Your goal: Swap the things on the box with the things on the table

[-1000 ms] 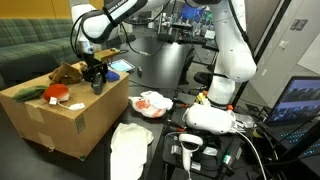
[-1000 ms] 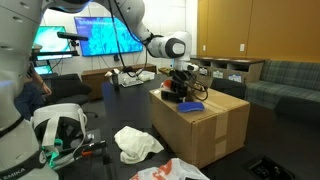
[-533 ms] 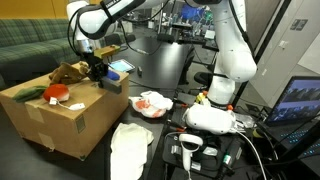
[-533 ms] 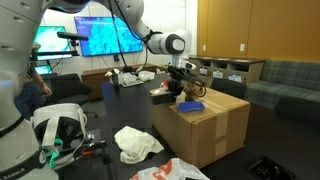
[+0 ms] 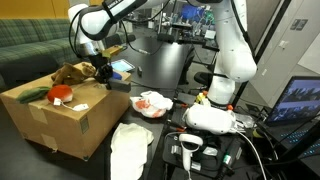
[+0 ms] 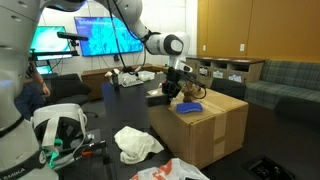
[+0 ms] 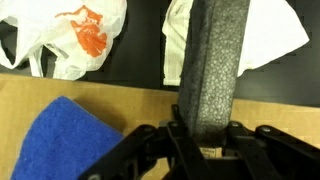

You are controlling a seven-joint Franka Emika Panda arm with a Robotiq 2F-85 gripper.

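While the blue cloth (image 7: 70, 140) lies on the box (image 7: 130, 105) at lower left of the wrist view and an orange-printed bag (image 7: 70, 35) sits on the tabletop (image 7: 145, 50) above it, the fingers (image 5: 100, 70) clamp a dark grey bar (image 7: 212, 70) at centre, its long axis running up the frame past the box edge, with white cloth (image 7: 270, 35) at upper right.

Blue cloth (image 7: 60, 140) and dark grey bar (image 7: 215, 70) partly beyond the wrist view's edges

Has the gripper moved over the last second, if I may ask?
Yes: the gripper, gripping a dark block, has shifted toward the box's table-side edge.
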